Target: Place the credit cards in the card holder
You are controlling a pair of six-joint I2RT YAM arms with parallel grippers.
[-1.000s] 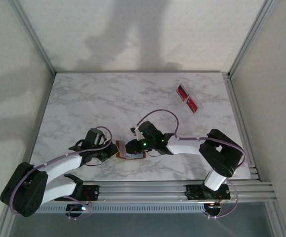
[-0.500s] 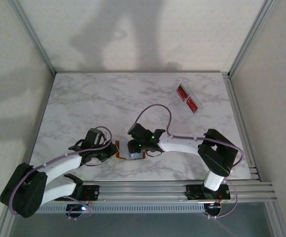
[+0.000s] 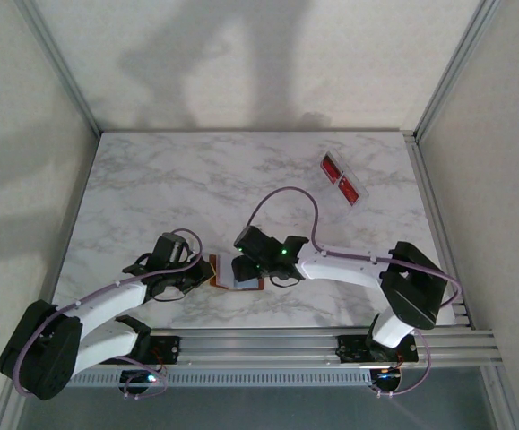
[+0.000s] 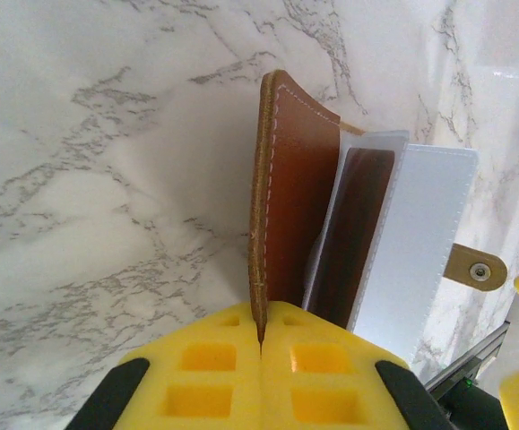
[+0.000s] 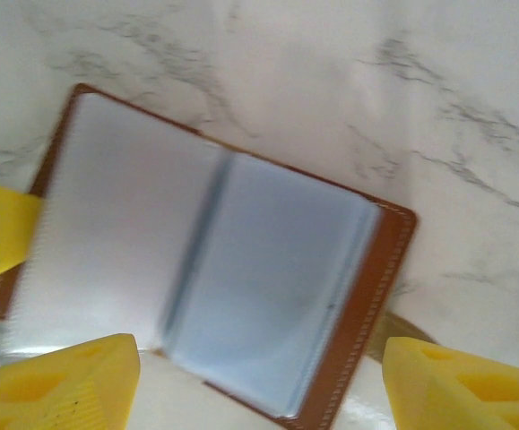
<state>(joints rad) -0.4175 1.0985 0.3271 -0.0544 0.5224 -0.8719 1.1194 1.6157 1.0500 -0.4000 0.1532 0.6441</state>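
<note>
The tan-brown card holder point(image 3: 238, 272) lies open near the table's front edge. My left gripper point(image 4: 261, 333) is shut on its left leather cover point(image 4: 290, 197), which stands upright on edge. The clear inner sleeves point(image 4: 420, 242) and the snap tab point(image 4: 475, 267) lie flat to the right. My right gripper point(image 5: 259, 394) hangs open just above the open card holder point(image 5: 223, 269), one yellow finger point(image 5: 62, 385) on each side. The right-hand sleeve point(image 5: 286, 296) looks pale blue; I cannot tell if a card is inside. Two red credit cards point(image 3: 331, 168) lie far off at the back right.
The red cards rest in a clear plastic oblong tray point(image 3: 355, 202) near the table's right edge. The metal rail point(image 3: 331, 340) with both arm bases runs along the near edge, close in front of the card holder. Frame posts stand at the back corners.
My right gripper's fingers have shifted slightly right over the card holder and the right arm's elbow has swung out to the right. The left arm has held still.
</note>
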